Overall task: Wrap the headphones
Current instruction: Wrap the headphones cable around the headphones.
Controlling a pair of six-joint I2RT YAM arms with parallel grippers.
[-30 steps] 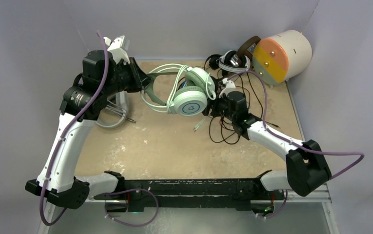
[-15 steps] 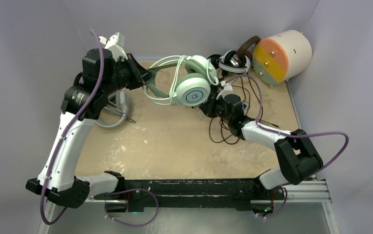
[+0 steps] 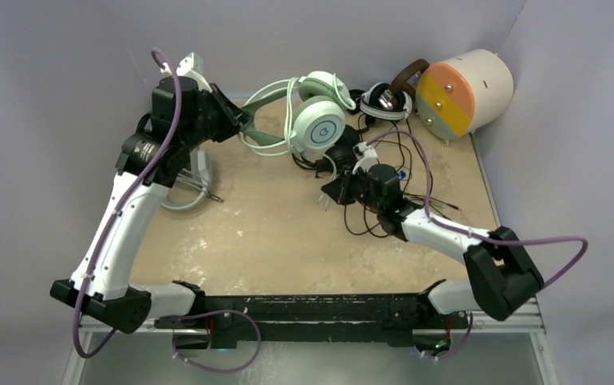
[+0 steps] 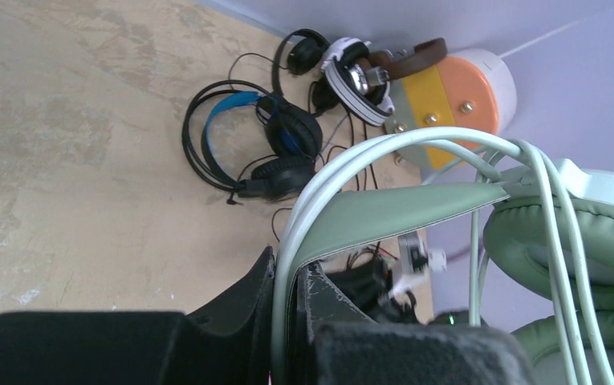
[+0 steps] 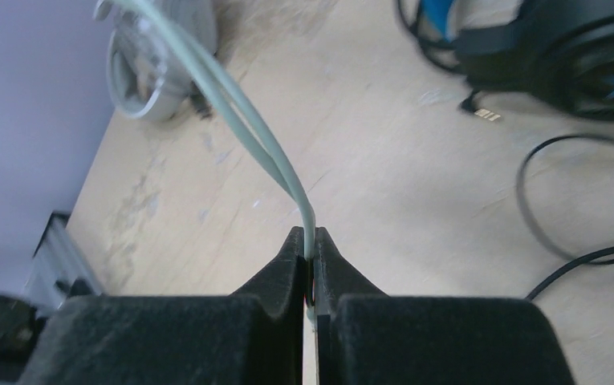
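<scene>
Mint-green headphones [image 4: 576, 241] cropped, cable [image 5: 270, 152] end hidden in right hand [image 5: 309, 250]

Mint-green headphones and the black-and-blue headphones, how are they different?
The mint-green headphones are pale green; the black-and-blue headphones are black with a blue headband. The left hand holds the mint-green headphones up by the headband, while the black-and-blue headphones lie on the table. The right hand pinches the mint cable; nothing grips the black-and-blue headphones. Both are wired with big ear cups.

Tan table [image 3: 271, 233] — blk/blue headset [image 4: 287, 132], grey headset [image 5: 151, 92], cream cyl. [image 3: 480, 76] + loose cables [image 5: 521, 188].
</scene>
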